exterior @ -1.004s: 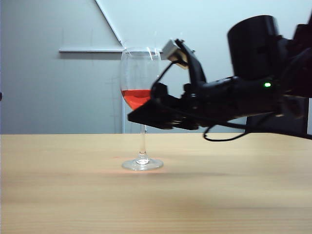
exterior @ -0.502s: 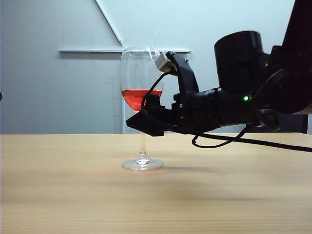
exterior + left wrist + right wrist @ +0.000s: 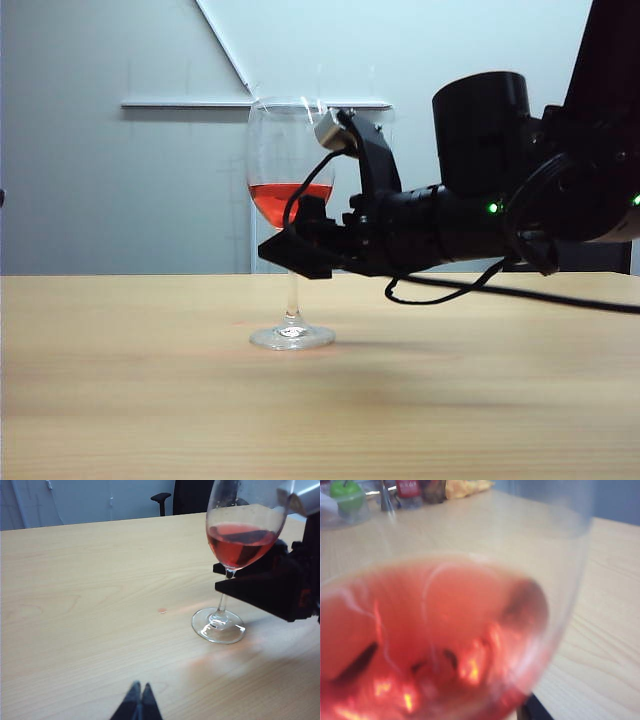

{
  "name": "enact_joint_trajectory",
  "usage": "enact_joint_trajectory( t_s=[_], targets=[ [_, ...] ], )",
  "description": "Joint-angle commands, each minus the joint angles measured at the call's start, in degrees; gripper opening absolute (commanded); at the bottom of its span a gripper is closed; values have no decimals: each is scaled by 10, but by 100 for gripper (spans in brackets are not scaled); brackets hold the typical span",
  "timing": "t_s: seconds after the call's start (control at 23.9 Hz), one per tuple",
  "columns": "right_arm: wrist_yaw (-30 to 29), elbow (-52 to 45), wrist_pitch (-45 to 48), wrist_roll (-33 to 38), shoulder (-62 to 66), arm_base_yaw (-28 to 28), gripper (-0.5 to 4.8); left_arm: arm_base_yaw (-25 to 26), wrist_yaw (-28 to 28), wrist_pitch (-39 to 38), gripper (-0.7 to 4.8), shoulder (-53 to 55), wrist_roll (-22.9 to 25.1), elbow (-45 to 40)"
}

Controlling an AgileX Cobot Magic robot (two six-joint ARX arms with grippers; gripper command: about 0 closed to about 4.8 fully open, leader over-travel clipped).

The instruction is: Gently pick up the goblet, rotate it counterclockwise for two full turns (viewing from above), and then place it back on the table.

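The right gripper (image 3: 295,255), mid-frame, brackets the goblet (image 3: 290,190) stem under the bowl, jaws apart; next comes a soft squeeze. The left gripper (image 3: 139,702) rests pinched together.

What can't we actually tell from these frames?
- Contact between the right pincer and the goblet stem: exterior view, the black fingers cover the stem; left wrist view, they flank it just under the bowl, touch unclear.
- Right pincer's opening: right wrist view is filled by the blurred bowl.
- Far-edge clutter: right wrist view, too small and blurred.
- Left pincer: only the tips show, together, above the table.
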Motion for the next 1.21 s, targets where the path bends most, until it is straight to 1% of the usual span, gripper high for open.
enact_joint_trajectory(
  t_s=[0.04, 0.17, 0.25, 0.29, 0.67, 0.75, 0.92, 0.96, 1.0, 1.09, 1.17, 1.21],
  targets=[
    [0, 9, 17, 10, 4, 1, 305, -1, 2, 8, -5, 0, 0, 2],
    [2, 9, 29, 10, 4, 1, 299, -1, 2, 7, -5, 0, 0, 2],
    [2, 9, 33, 10, 4, 1, 260, -1, 2, 7, -5, 0, 0, 2],
    [5, 9, 34, 10, 4, 1, 250, -1, 2, 7, -5, 0, 1, 2],
    [5, 9, 45, 19, 11, 2, 250, -1, 2, 7, -5, 0, 0, 2],
    [5, 9, 45, 19, 12, 2, 208, -1, 2, 8, -5, 0, 0, 2],
    [5, 9, 46, 19, 14, 2, 203, -1, 2, 7, -5, 0, 0, 2],
    [5, 9, 46, 19, 14, 2, 193, -1, 2, 7, -5, 0, 0, 2],
    [5, 9, 46, 19, 14, 4, 165, -1, 2, 7, -5, 0, 0, 2],
    [5, 9, 46, 19, 14, 5, 164, -1, 2, 7, -5, 0, 0, 2],
    [5, 9, 45, 19, 14, 5, 143, -1, 2, 7, -5, 0, 0, 2],
    [5, 9, 44, 19, 14, 5, 143, -1, 2, 8, -5, 0, 0, 2]
  ],
)
